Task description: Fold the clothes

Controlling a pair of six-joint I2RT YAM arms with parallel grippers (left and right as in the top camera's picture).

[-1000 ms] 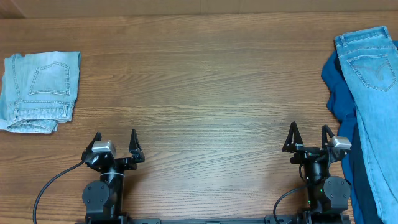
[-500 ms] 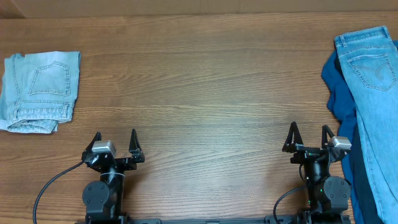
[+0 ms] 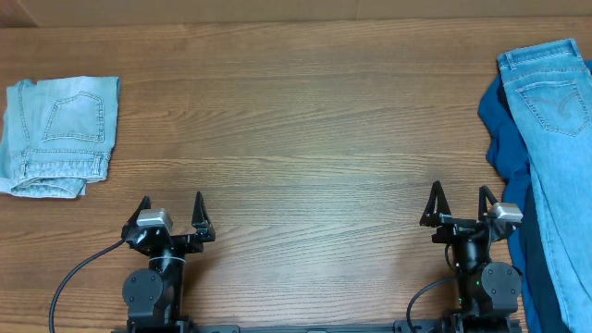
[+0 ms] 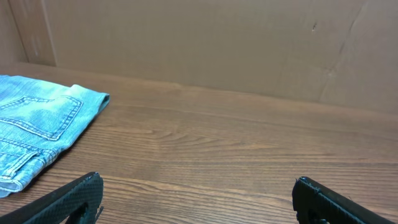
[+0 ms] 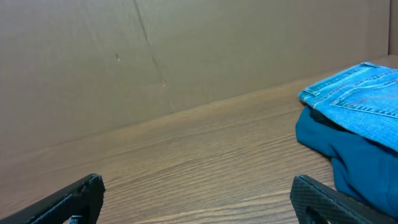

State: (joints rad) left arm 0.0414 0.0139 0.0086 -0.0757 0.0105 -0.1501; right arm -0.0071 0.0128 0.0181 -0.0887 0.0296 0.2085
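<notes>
Nothing moved | left gripper (image 3: 171, 205) wide, empty | right gripper (image 3: 458, 196) wide, empty | denim shorts (image 3: 60, 134) folded, far left

Pale denim shorts (image 3: 60, 134), folded, stitched back pocket uppermost, lying flat at 10 o'clock in the overhead view; brighter light-blue denim garment (image 3: 555, 120), stretched lengthwise at 3 o'clock, overlying a rumpled dark blue cloth (image 3: 504, 139) exposed along its 9 o'clock side.

Overhead looks straight down on the whole table (image 3: 296, 139), left arm (image 3: 157, 268) and right arm (image 3: 481, 268) at six o'clock. Left wrist sits low near the wood, facing twelve, sharing the pale denim shorts (image 4: 37, 124) at nine with overhead. Right wrist matches it, sharing the bright denim garment (image 5: 360, 93) at three.
</notes>
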